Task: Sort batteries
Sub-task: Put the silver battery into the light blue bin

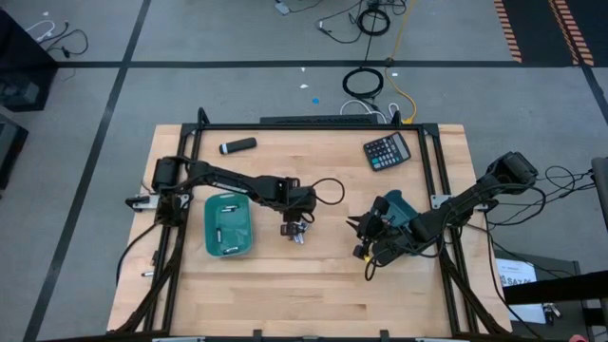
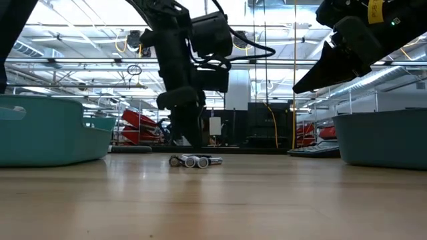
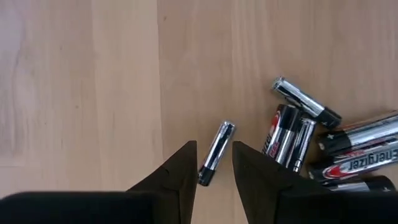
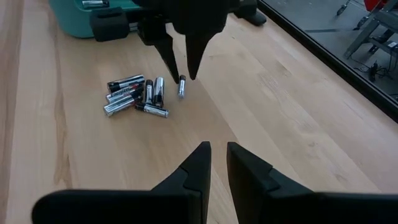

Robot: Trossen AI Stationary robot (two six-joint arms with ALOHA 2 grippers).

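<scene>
Several silvery batteries [image 4: 134,93] lie in a loose heap on the wooden table [image 1: 323,285], also seen in the low view [image 2: 195,161]. One small battery [image 3: 216,152] lies apart beside the heap. My left gripper [image 3: 214,163] points down over it, narrowly open, with one finger on each side of the battery's end; I see no touch. More batteries rest inside the left teal bin [image 1: 229,226]. My right gripper [image 4: 216,155] hovers by the right teal bin [image 1: 399,204] with a narrow gap and nothing between its fingers.
A black calculator [image 1: 388,151] and a dark marker-like cylinder [image 1: 237,145] lie near the far edge. A black frame [image 1: 313,125] borders the table. Bare wood stretches along the near side.
</scene>
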